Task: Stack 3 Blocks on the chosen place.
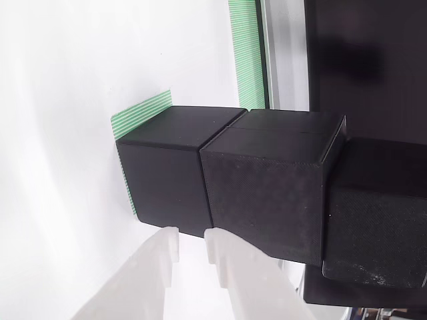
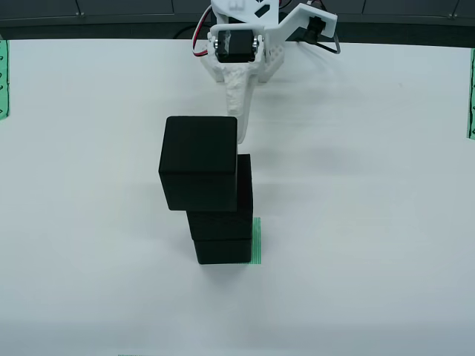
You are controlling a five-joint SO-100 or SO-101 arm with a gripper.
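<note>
Overhead view, three stacked blocks (image 2: 211, 200) on green patch (image 2: 257, 241), end effector (image 2: 239, 122) open, just behind top block.

White hand (image 2: 239, 126) reaches in from top of the view from above, servo body up near the far edge, fingers pointing down twd the viewer. In the view that rides on the hand, two white fingers (image 1: 230, 250) sit slightly apart, nothing btwn them.
</note>
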